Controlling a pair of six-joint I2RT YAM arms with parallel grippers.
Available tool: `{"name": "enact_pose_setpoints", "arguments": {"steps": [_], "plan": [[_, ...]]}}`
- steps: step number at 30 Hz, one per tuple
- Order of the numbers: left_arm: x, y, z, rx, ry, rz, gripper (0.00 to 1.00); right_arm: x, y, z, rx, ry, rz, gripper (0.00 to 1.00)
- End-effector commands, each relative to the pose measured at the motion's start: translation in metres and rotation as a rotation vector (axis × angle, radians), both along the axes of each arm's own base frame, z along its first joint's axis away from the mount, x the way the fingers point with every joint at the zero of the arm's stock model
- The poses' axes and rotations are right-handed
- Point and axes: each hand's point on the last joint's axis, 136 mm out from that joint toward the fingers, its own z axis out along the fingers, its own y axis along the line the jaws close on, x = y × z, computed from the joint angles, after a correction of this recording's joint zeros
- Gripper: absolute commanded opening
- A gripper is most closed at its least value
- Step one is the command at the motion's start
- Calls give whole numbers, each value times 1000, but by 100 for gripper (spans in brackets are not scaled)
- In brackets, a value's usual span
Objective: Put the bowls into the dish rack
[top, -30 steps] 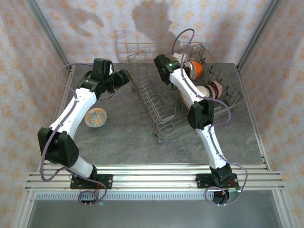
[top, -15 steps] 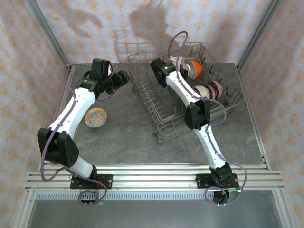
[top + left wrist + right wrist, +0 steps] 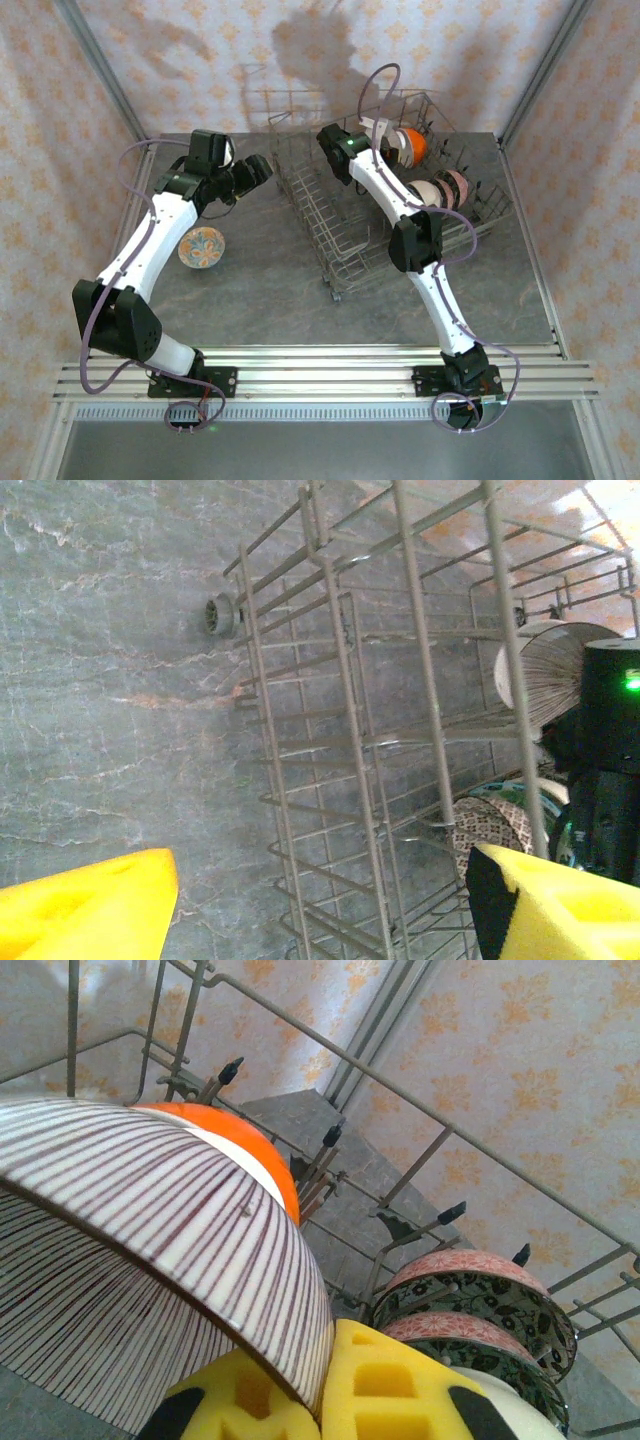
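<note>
My right hand [image 3: 325, 1385] pinches the rim of a striped bowl [image 3: 150, 1250] inside the dish rack [image 3: 335, 235]; my left hand [image 3: 256, 170] hangs wide open.

Pale wallpaper [image 3: 200, 60] with a repeating orange floral motif covers the back and side walls, and slanting aluminium posts [image 3: 103, 75] cross it. Soft dark shadows [image 3: 320, 45] fall on the back wall (the lighting is otherwise bright and even). The table top [image 3: 250, 295] is grey and veined like marble. A ribbed metal rail [image 3: 330, 365] edges its near side, with what may be a plain grey floor [image 3: 320, 450] below.
</note>
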Motion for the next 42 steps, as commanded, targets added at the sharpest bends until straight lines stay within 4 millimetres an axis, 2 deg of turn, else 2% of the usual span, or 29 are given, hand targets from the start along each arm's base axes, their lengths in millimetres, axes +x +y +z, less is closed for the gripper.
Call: {"name": "enact_pose_setpoints", "arguments": {"steps": [1, 10, 19, 21, 25, 26, 35, 37, 41, 42], "plan": [[-8, -3, 2, -11, -4, -23, 77, 4, 0, 30, -18, -151, -34, 0], [-12, -2, 3, 1, -6, -29, 78, 13, 11, -3, 12, -118, -14, 0], [-12, -1, 0, 9, 2, -31, 78, 10, 23, -16, 57, -66, 19, 1], [-14, 0, -1, 13, 7, -30, 78, 9, 25, -20, 76, -46, 28, 9], [-15, 2, -2, 16, 8, -22, 78, 6, 25, -23, 95, -13, 38, 13], [-16, 2, -2, 17, 8, -20, 78, 4, 26, -25, 99, -4, 39, 18], [-20, 10, -6, 30, 16, 18, 78, 6, 31, -34, 110, 59, 82, 29], [-23, 15, -8, 42, 23, 36, 78, 7, 32, -32, 106, 67, 96, 36], [-33, 40, -20, 72, 67, 117, 79, 8, 32, -15, 69, 95, 132, 67], [-36, 47, -24, 78, 84, 138, 79, 7, 32, -12, 63, 101, 137, 71]]}}
